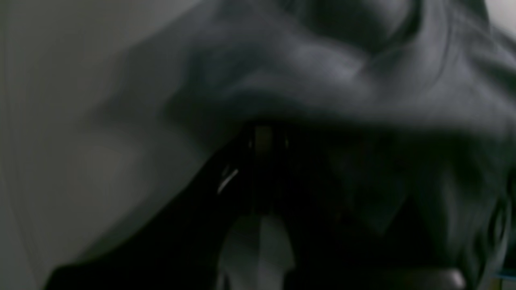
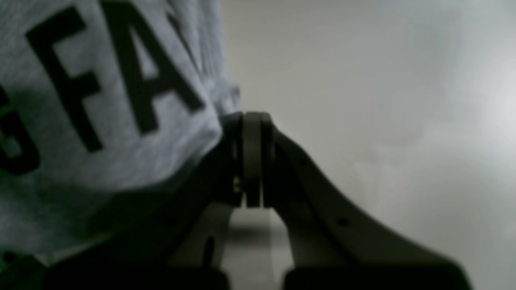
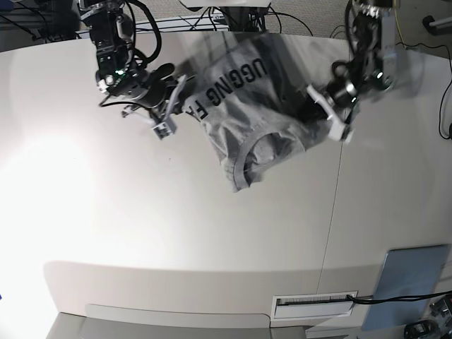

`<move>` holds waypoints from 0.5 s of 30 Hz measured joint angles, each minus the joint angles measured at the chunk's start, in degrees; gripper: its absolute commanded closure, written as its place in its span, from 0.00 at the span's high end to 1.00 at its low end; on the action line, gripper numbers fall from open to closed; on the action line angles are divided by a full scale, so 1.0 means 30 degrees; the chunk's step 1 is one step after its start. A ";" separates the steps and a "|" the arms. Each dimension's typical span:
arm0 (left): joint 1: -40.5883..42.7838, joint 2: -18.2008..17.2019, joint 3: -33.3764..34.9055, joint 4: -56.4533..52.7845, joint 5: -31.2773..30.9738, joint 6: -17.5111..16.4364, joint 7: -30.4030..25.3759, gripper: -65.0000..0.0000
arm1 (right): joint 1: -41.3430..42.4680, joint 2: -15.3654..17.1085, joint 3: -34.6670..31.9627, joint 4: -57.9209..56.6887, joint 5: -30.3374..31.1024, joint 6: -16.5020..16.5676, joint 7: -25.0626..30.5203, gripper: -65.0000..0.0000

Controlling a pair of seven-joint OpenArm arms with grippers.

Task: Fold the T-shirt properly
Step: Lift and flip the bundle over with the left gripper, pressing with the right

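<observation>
Heather-grey cotton T-shirt [image 3: 244, 106] hangs between my grippers: right gripper [image 2: 252, 121] pinches its lettered edge; left gripper [image 3: 321, 106] clamps, I think, fabric.

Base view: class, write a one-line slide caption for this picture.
Two grippers, left and right, hold a grey T-shirt stretched between them above the table.

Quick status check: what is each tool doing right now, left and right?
Left tool: closed, holding the T-shirt.
Right tool: closed, pinching the T-shirt's edge by the lettering.
</observation>
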 measured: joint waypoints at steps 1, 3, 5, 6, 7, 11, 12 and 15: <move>-0.0393 0.0058 0.0306 -0.0284 0.0087 0.0138 -0.0087 0.00 | -0.0117 0.0000 -0.0328 0.0044 0.0000 -0.0022 0.0226 0.01; -0.1166 0.0117 0.0699 -0.0692 0.0204 0.0852 -0.0262 0.00 | -0.0503 0.0007 -0.0925 0.0102 0.0007 -0.0605 0.0831 0.01; -0.1894 0.0138 0.0780 -0.0809 0.1100 0.1268 -0.0175 0.00 | -0.0714 0.0007 -0.1435 0.0197 0.0029 -0.0969 0.1013 0.01; -0.2273 0.0124 0.0758 -0.0852 0.1566 0.1341 -0.0044 0.00 | -0.0707 0.0000 -0.1647 0.0211 0.0029 -0.0947 0.1035 0.01; -0.2550 0.0007 0.0743 -0.0852 0.1778 0.1457 0.0029 0.00 | -0.0714 -0.0007 -0.1676 0.0240 0.0036 -0.0940 0.1027 0.01; -0.3016 -0.0619 0.0663 -0.0692 0.1581 0.1406 0.0714 0.00 | -0.1071 -0.0007 -0.1464 0.0976 -0.0029 -0.1814 0.0597 0.00; -0.2900 -0.0852 0.0539 -0.0401 0.1406 0.1406 0.1049 0.00 | -0.1260 -0.0007 -0.1107 0.1392 -0.0029 -0.1996 0.0517 0.00; -0.1865 -0.1552 -0.0736 0.1056 0.0270 0.1625 0.1647 0.00 | -0.1982 -0.0007 0.0852 0.3228 -0.0022 -0.2033 0.0568 0.00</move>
